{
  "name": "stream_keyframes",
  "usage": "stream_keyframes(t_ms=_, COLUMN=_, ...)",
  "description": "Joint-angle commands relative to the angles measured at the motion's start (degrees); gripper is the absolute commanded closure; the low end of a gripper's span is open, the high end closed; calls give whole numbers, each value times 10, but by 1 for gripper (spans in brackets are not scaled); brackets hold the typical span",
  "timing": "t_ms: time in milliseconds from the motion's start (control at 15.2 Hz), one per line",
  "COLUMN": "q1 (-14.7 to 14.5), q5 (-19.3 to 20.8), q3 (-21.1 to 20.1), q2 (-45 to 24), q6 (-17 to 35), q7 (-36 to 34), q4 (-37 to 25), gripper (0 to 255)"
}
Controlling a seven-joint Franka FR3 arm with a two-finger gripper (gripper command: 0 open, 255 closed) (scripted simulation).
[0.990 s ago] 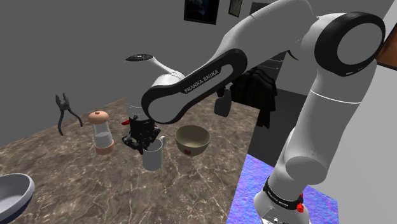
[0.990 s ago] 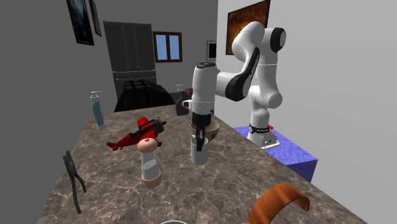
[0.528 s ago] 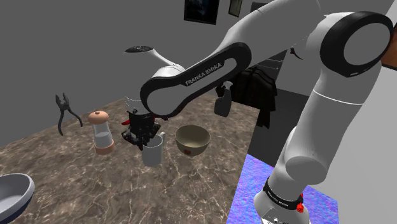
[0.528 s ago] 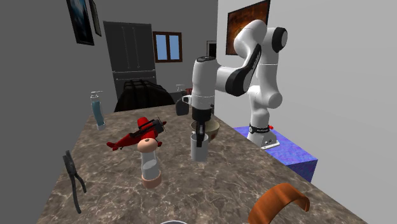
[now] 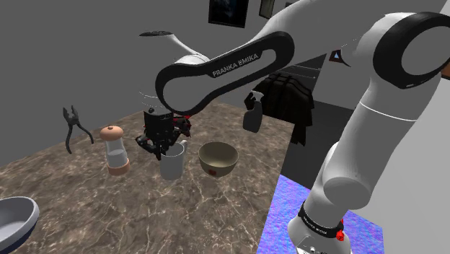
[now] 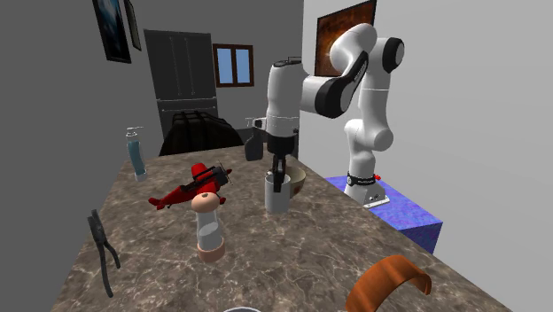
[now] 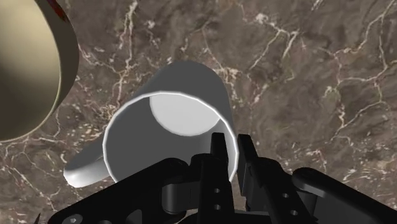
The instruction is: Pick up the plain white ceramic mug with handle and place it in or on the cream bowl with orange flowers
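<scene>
My gripper (image 5: 166, 146) is shut on the rim of the white mug (image 5: 173, 163), one finger inside and one outside. The mug (image 6: 277, 194) hangs upright a little above the brown marble tabletop (image 5: 144, 216). In the wrist view the mug (image 7: 167, 116) has its rim wall clasped by the gripper (image 7: 232, 160), and its handle sticks out on the side away from the fingers. The cream bowl (image 5: 218, 159) stands on the table close beside the mug, on the shoulder view's right. It also shows behind the mug, bowl (image 6: 298, 180), and next to the mug as a tan rim, bowl (image 7: 28, 70).
A shaker with a terracotta cap (image 5: 115, 150) and black pliers (image 5: 74, 126) stand toward the shoulder view's left. A red toy plane (image 6: 190, 186) lies behind the shaker. A spray bottle (image 5: 252, 115) is beyond the bowl. A blue-rimmed bowl (image 5: 14, 220) sits at the near corner.
The gripper has risen with the mug in it, lifting the mug off the tabletop and slightly toward the shoulder view's left. The bowl has not moved.
</scene>
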State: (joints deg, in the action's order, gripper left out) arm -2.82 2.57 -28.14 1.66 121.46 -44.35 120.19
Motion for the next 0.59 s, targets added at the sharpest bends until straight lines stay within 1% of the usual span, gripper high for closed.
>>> stream_keyframes(t_ms=0, q1=0, q5=-4, q3=1, q2=7, q6=-14, q7=3, q4=-8, gripper=255)
stream_keyframes(t_ms=528, q1=1, q5=-14, q3=3, q2=24, q6=-74, q7=13, q4=-53, gripper=255)
